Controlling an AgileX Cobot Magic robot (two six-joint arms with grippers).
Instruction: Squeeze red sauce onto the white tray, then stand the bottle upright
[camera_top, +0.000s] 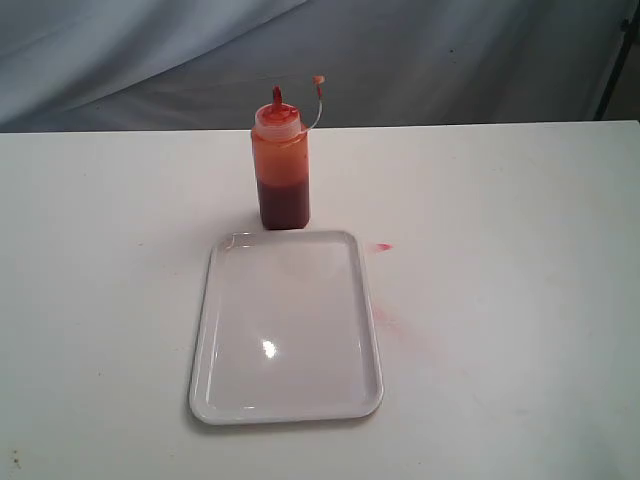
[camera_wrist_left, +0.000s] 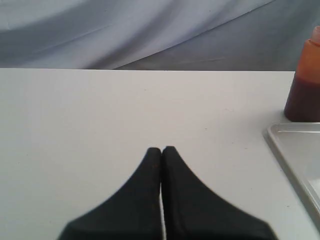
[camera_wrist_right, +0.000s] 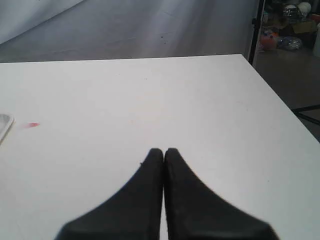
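Note:
The bottle stands upright just behind the white tray, its red nozzle up and the small cap hanging off to one side. Dark red sauce fills its lower part. The tray's surface shows no red sauce on it. Neither gripper appears in the exterior view. My left gripper is shut and holds nothing, well above bare table, with the bottle and a tray corner off to one side. My right gripper is also shut and holds nothing, over bare table.
A small red drop lies on the table beside the tray, seen too in the right wrist view as a red drop. Faint pink smears mark the table near it. A grey cloth backdrop hangs behind. The table's edge borders a cluttered floor.

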